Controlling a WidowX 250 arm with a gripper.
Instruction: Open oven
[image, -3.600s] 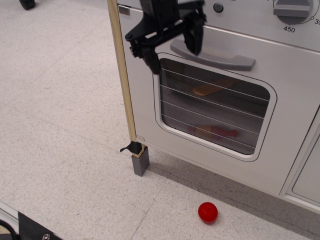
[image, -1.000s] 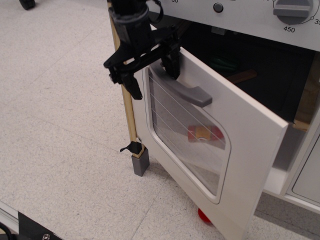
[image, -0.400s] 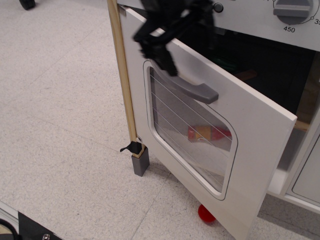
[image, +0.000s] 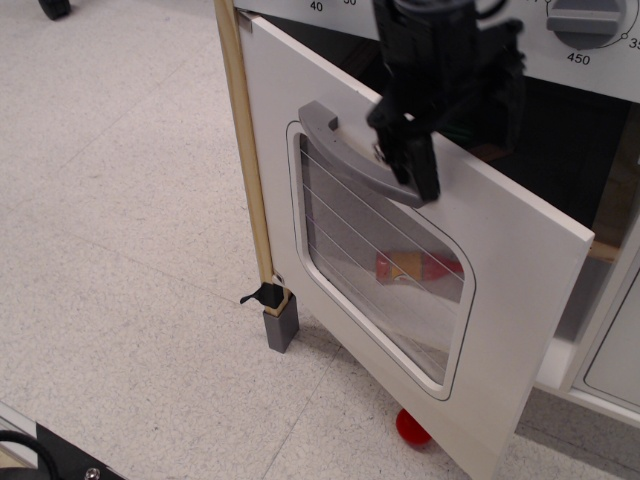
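Observation:
The white toy oven (image: 520, 300) fills the right side of the view. Its door stands swung open toward me, hinged on the left by the wooden trim (image: 245, 150). The grey bar handle (image: 345, 155) sits above the wire-lined window (image: 380, 270). A grey dial (image: 590, 20) is at the top right. My black gripper (image: 468, 165) is open above the door's top edge. One finger (image: 418, 165) hangs in front of the handle's right end, and the other is over the dark oven opening. It holds nothing.
A red ball (image: 412, 428) lies on the floor, partly hidden under the open door. A grey foot (image: 281, 327) holds up the oven's left corner. A red and tan item (image: 415, 265) shows through the window. Speckled floor lies to the left.
The door was shut at first and now stands swung open. The gripper has moved from the handle's left end to its right end, above the door edge.

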